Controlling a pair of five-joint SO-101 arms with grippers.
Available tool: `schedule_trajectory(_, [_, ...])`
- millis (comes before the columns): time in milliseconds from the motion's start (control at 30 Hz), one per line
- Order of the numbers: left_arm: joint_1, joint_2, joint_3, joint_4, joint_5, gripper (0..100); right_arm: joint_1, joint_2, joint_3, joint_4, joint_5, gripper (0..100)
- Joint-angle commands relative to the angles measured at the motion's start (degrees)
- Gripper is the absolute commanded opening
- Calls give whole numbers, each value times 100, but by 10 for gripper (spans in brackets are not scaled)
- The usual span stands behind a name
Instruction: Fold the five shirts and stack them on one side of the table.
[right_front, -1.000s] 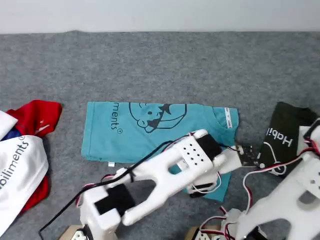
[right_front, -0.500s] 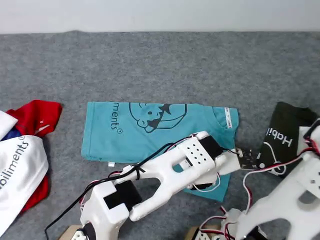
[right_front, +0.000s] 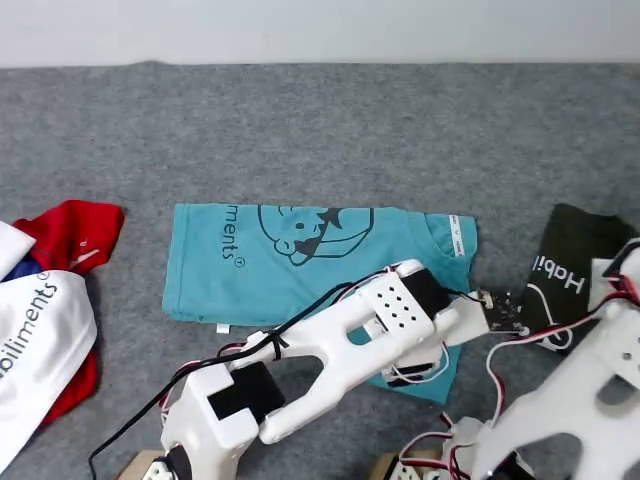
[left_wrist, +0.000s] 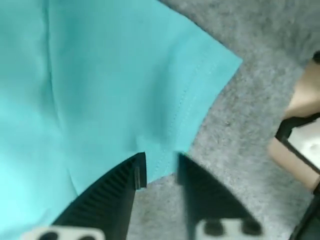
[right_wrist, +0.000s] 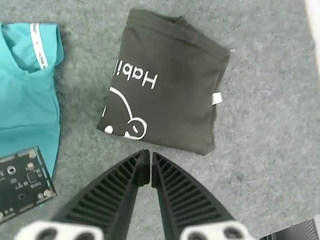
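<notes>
Obstructing the shirt: your left arm (right_front: 340, 345) lay across the near edge of the teal shirt (right_front: 270, 265), covering its near right corner in the high view.
Left gripper (left_wrist: 159, 172): jaws stood slightly apart, straddling a sleeve hem; contact could not be confirmed.
Right gripper (right_wrist: 151, 169): fingers closed together on nothing, above your grey table cover (right_wrist: 260, 150), just beside the folded dark shirt (right_wrist: 165, 95).
Teal shirt: spread flat mid-table, long axis left to right, collar toward the right.
Left side: white shirt (right_front: 35, 330) lay heaped over a red shirt (right_front: 85, 230).
</notes>
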Motion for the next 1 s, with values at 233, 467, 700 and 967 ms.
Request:
schedule_trajectory(233, [-18, 580, -215, -123, 26, 187, 40, -171, 18, 207, 62, 23])
schedule_trajectory(467, [-18, 782, -215, -475, -97, 62, 40, -171, 18, 207, 62, 23])
schedule_trajectory(700, [-26, 501, -215, -378, -281, 6, 40, -171, 9, 198, 62, 23])
schedule_trajectory(967, [-273, -202, -242, -396, -290, 6, 40, -171, 9, 198, 62, 23])
